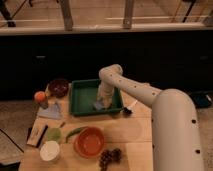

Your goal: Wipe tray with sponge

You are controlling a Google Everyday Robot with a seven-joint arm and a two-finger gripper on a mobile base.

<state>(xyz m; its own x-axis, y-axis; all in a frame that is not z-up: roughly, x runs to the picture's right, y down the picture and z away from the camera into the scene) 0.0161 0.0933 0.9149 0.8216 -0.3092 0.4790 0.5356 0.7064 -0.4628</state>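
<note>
The dark green tray (82, 94) lies at the back of the wooden table. My gripper (102, 101) reaches down into the tray near its front right part, with the white arm (150, 95) coming in from the right. It is shut on the small greyish-blue sponge (98, 106), which presses on the tray floor close to the front rim. The wrist hides the fingers.
A dark bowl (58, 87), an orange fruit (40, 95) and a light-blue cloth (51, 111) lie left of the tray. A black brush (129, 107) lies to its right. In front are an orange bowl (91, 142), grapes (110, 157), a white cup (50, 151) and a black-and-tan object (37, 136).
</note>
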